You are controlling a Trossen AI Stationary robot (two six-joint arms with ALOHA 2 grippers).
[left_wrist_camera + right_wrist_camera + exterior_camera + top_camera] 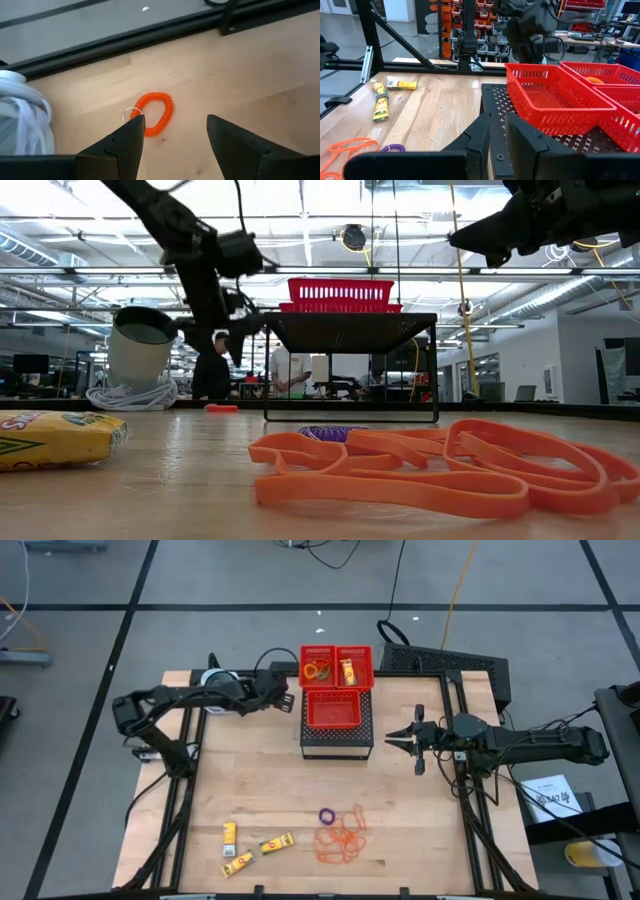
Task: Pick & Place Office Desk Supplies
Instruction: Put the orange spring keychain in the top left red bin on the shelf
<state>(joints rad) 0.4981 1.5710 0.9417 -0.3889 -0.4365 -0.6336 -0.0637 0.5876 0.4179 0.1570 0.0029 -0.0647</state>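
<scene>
An orange coil ring (159, 111) with a small metal loop lies flat on the wood at the table's far left; it also shows in the low view (222, 408). My left gripper (175, 122) hangs open above it, slanting down, and touches nothing (287, 700). Near the front edge lie yellow packets (255, 846), a purple ring (326, 815) and a heap of orange rubber bands (342, 838). My right gripper (392, 738) waits level and shut at mid-right, holding nothing (498, 131).
Three red mesh baskets (337, 688) sit on a black stand (336, 745) at the far middle; the two far ones hold orange bands and a yellow packet. A round container (140, 345) on a white cable coil (20, 125) stands beside my left gripper.
</scene>
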